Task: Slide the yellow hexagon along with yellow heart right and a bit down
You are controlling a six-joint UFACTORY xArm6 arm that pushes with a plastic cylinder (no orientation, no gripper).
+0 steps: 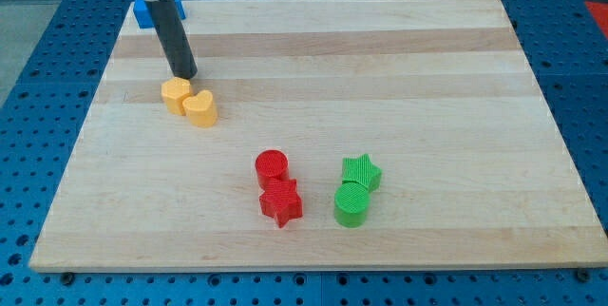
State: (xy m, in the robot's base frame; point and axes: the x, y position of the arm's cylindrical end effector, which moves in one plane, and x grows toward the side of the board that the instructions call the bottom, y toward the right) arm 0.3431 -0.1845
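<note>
Blue block [142,11] half hidden behind rod; my tip [188,77] touches yellow hexagon [175,94] beside yellow heart [200,108]

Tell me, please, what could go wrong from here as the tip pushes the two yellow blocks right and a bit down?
1. My tip sits at the top edge of the yellow hexagon, so a push may send it down rather than right.
2. The yellow heart only leans against the hexagon; it could slip aside and be left behind.
3. The red cylinder and red star lie down and right, so the pair may bump them.
</note>
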